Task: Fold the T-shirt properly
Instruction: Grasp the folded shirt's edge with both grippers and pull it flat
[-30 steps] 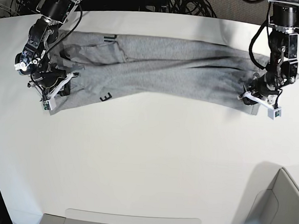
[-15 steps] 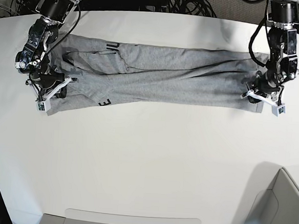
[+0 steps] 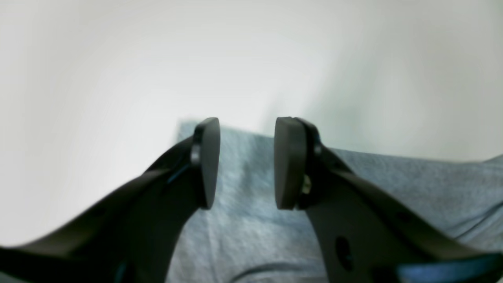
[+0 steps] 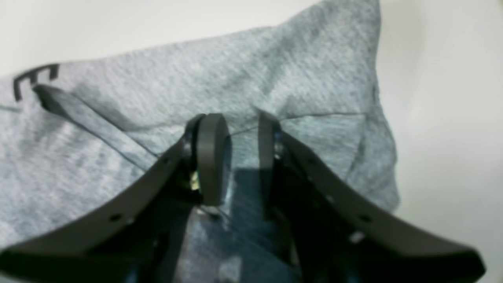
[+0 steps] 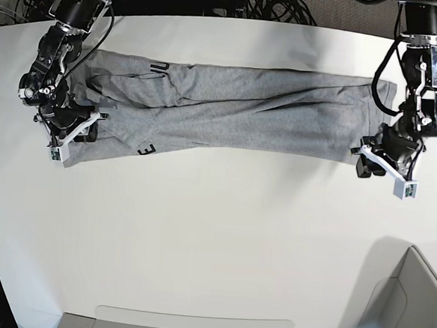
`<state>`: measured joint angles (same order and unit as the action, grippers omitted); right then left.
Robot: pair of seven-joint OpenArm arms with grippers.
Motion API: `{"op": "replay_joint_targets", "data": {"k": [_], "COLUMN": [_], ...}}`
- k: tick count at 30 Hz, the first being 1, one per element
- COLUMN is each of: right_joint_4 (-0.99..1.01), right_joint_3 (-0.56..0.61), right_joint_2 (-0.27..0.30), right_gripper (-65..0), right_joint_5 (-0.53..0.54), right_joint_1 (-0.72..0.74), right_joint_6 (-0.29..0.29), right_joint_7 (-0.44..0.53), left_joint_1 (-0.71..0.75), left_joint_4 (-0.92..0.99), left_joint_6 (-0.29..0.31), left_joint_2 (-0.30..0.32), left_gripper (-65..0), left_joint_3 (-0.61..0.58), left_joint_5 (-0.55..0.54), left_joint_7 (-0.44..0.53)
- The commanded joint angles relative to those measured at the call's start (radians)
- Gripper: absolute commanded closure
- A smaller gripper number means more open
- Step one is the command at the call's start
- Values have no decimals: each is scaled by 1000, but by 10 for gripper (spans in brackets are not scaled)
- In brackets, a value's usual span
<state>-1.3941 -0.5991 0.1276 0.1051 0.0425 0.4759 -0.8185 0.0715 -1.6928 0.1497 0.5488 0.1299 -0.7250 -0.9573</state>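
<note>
The heather-grey T-shirt (image 5: 237, 105) lies as a long folded band across the far half of the table, with black lettering (image 5: 148, 151) showing near its left end. My right gripper (image 5: 78, 128) rests over that left end. In the right wrist view its pads (image 4: 212, 157) stand a little apart above the cloth (image 4: 275, 70), gripping nothing. My left gripper (image 5: 374, 161) is at the band's near right corner. The left wrist view shows this gripper (image 3: 245, 165) open, with nothing between the fingers and grey cloth (image 3: 393, 188) beneath.
The white table (image 5: 214, 231) stretches toward me. A grey bin (image 5: 411, 305) stands at the near right corner and a pale tray edge (image 5: 192, 321) runs along the near side. Black cables (image 5: 275, 3) lie behind the far edge.
The right gripper's jaws have parted and let go of the shirt's left end. The left arm has drawn back toward the near side. The shirt band has settled straighter and flatter.
</note>
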Motion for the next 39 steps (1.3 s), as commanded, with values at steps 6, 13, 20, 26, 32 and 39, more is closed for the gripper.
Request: {"op": "replay_joint_targets", "data": {"k": [6,13,20,26,32,39], "right_joint_4": [-64,-60,-60,-60,-58,-60], "right_joint_3": [-2,0,0,0,0,1], "right_joint_2": [20,22,20,24,24,22], "right_gripper": [-175,-176,-175,-175,-175,-175], "right_joint_5": [6,6,6,6,6,6], "right_joint_1": [-5,-8,-10,-28,-29,-29], "right_joint_6": [-6,-4,-4,-4,-4,-4], "right_joint_7": [12,12,11,11,11,11], "left_joint_1": [95,116,89,69,63,63], "left_joint_4": [-7,204,294,363,374,376], "left_joint_6": [258,331,405,411,413,413], "left_joint_2": [3,9,4,3,1,1], "left_gripper": [-237,-270,-270,-270,-270,-270], "left_joint_3": [256,296,290,247,205,202], "left_joint_5": [3,2,0,-2,-81,-170], "left_joint_7": [-10,1,-7,-1,1,-10]}}
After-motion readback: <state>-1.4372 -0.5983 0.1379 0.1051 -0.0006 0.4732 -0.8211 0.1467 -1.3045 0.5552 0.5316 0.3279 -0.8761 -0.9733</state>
